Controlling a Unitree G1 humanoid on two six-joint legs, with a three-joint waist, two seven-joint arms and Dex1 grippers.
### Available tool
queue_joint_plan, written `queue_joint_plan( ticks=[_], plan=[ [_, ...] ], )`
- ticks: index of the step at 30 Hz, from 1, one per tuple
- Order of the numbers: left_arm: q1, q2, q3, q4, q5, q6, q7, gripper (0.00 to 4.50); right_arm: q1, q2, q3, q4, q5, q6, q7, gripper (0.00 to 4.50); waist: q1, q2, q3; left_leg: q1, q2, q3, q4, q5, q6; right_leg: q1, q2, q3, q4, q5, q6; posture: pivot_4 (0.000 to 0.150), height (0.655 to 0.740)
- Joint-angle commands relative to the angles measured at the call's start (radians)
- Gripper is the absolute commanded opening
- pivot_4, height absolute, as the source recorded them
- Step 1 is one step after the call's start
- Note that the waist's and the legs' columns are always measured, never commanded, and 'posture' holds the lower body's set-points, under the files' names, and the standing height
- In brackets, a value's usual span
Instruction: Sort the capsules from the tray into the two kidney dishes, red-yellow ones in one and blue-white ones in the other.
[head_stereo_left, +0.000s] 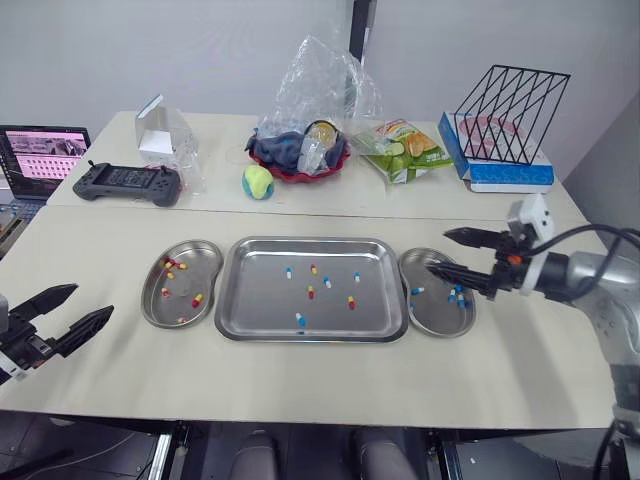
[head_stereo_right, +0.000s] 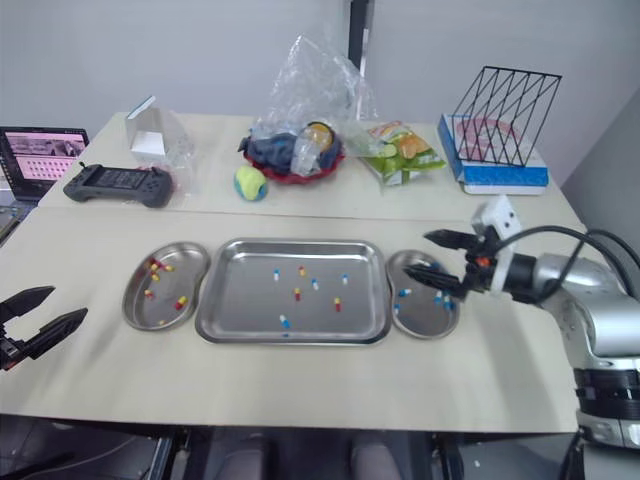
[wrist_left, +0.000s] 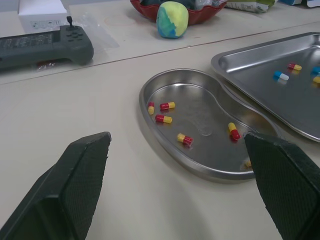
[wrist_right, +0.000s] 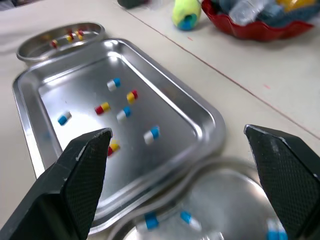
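From the head camera I get the whole table: the tray in the middle, the left kidney dish touching its left rim and the right kidney dish against its right rim. Behind the tray sit a game controller, a ball, a red bowl under a plastic bag, a snack bag, a wire rack and a laptop. The wrist cameras give me what that wide look cannot - the contents up close. In the left wrist view the left dish holds red-yellow capsules, about six (one is half hidden behind a finger), and none of the other colour. In the right wrist view the tray floor carries seven loose capsules: four blue-white capsules and three red-yellow, scattered apart. The right dish has a handful of blue-white ones. My right gripper hangs over the right dish, just right of the tray, fingers spread wide with nothing between them. My left gripper is well left of the tray, beyond the left dish - also wide apart and empty.
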Motion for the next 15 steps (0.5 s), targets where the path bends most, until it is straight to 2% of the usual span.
queue_joint_plan(
  ticks=[1,6,11,15],
  plan=[
    [0.013,0.023,0.009,-0.063,-0.037,0.023,-0.017,4.49,-0.072,0.036,0.077,-0.056,0.029,0.097,-0.013,4.50,-0.001,0.000,0.000,0.000,0.000,0.000,0.000,0.000,0.000,0.000,0.000,0.000,0.000,0.000,0.000,0.150,0.7174],
    [0.051,0.018,-0.003,-0.155,-0.055,0.062,-0.019,4.49,-0.137,0.085,0.190,-0.100,0.002,0.120,0.008,4.50,-0.002,0.000,0.000,-0.001,0.000,0.000,0.000,0.000,0.000,-0.001,0.000,0.000,0.000,0.000,0.000,0.150,0.7174],
    [0.078,0.014,-0.022,-0.223,-0.054,0.076,-0.018,4.49,-0.226,0.211,0.362,-0.162,-0.081,0.089,-0.033,4.50,-0.016,0.000,0.000,-0.001,0.001,0.000,0.000,0.000,0.000,-0.002,0.000,-0.001,0.001,0.000,0.000,0.150,0.7174],
    [0.100,0.010,-0.037,-0.250,-0.034,0.065,-0.019,4.49,-0.276,0.305,0.523,-0.130,-0.224,0.057,-0.089,4.50,-0.016,0.000,0.000,-0.001,0.001,-0.001,-0.001,0.000,0.000,-0.003,0.001,-0.002,0.003,-0.001,-0.002,0.150,0.7174]
  ],
)
